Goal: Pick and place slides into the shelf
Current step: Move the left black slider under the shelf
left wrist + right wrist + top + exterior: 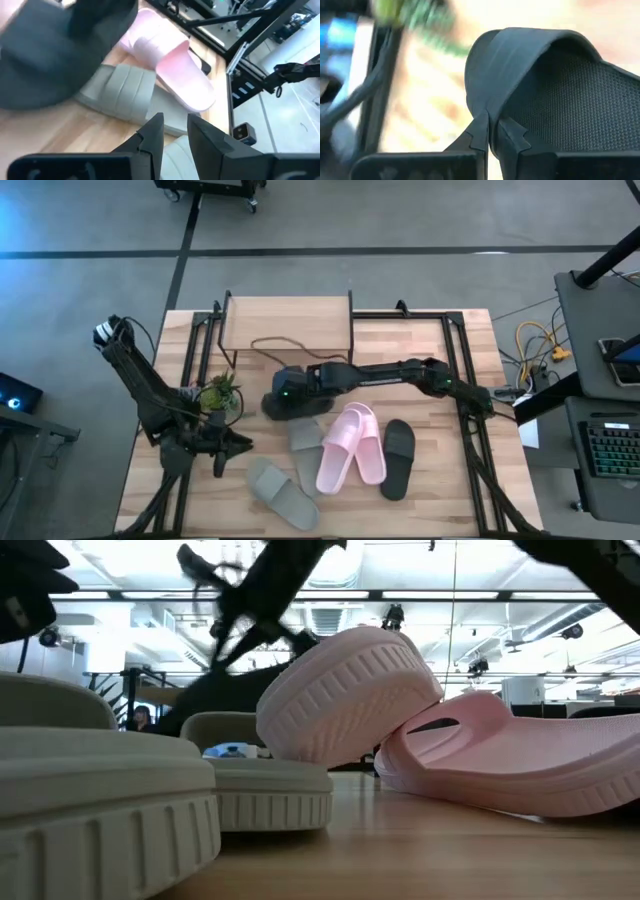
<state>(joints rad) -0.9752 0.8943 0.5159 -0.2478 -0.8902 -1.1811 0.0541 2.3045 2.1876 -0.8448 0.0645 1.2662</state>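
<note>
Gripping 1 black slide (555, 75) by its strap, the right pincer (492, 131) is clamped together.

floor (400, 215): grey concrete, dark seam lines
desk (420, 500): light wood planks
side bench (600, 380): dark, keyboard (612, 448), yellow cables (535, 340)
ceiling (480, 590): open, strip lights

The right hand (492, 132) pinches 1 black slide's strap (520, 55). Just beside lie 2 pink slides (350, 445), 2 grey-green slides (283, 495), 1 black slide (398, 455).
</note>
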